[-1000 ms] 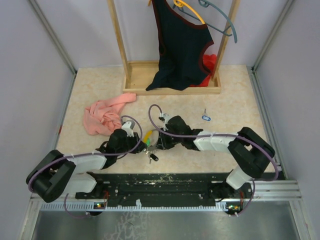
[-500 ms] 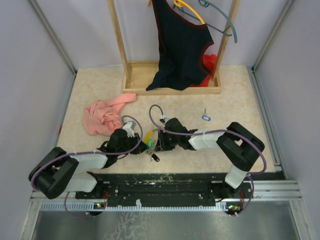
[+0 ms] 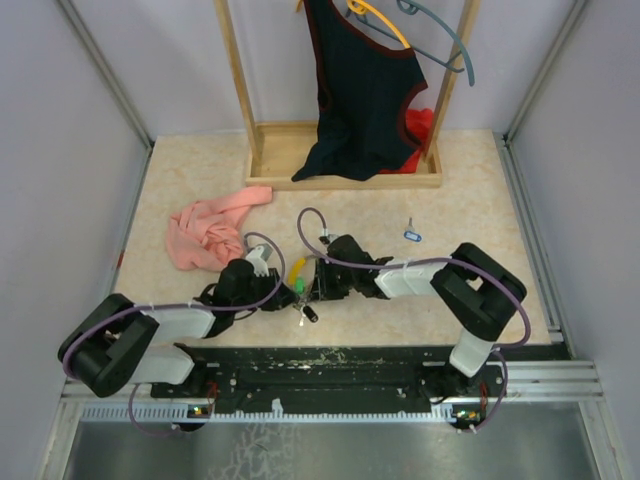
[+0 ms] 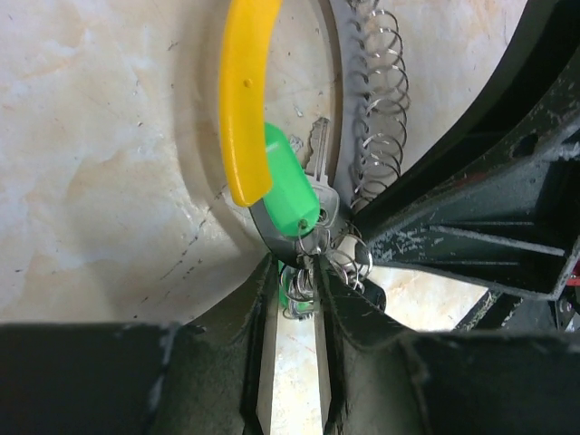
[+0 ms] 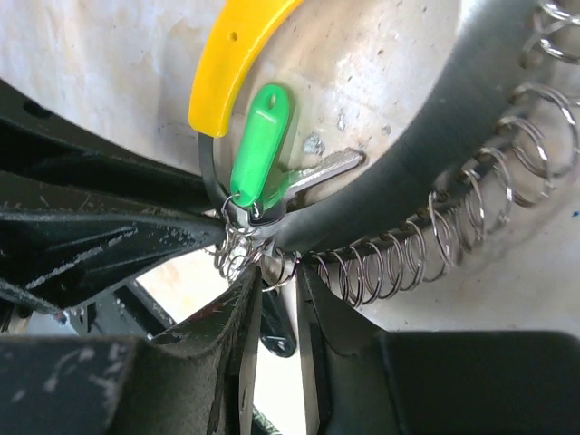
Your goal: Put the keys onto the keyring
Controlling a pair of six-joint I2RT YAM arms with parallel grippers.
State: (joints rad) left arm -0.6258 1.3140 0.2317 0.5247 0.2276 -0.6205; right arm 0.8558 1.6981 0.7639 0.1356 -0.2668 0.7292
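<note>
Both arms meet nose to nose at the near middle of the beige marbled table point(image 3: 470, 200). My read is that one steadies the ring while the other works the fiddly bit.

The keyring point(image 4: 243, 100), a thin grey wire loop with a curved yellow plastic piece along one stretch, lies flat on the table right between the two grippers.

- **Left gripper** point(image 4: 297, 285): the jaws are drawn in narrow on a cluster of small steel split rings point(image 5: 243, 254) at the yellow piece's end. The pads look to be against it, so I'd call that a pinch.
- **Right gripper** point(image 5: 275, 290): the jaws are narrow too, with the tips right at the same cluster. I can't tell whether it grips anything.
- **Green-headed key** point(image 5: 258, 145): it has a flat plastic tag and a short silver blade. It sits inside the loop and hangs off that ring cluster, so it looks threaded on.
- **Black-headed key** point(image 3: 309, 314): it is just on the near side of the cluster. I can't tell whether it is attached.
- **Blue-headed key** point(image 3: 411, 236): it lies loose on the table, well apart to the right, and is not on the ring.

A stretched coil of thin steel wire point(image 4: 381, 118) runs beside the loop and is a snag risk for either finger.
</note>
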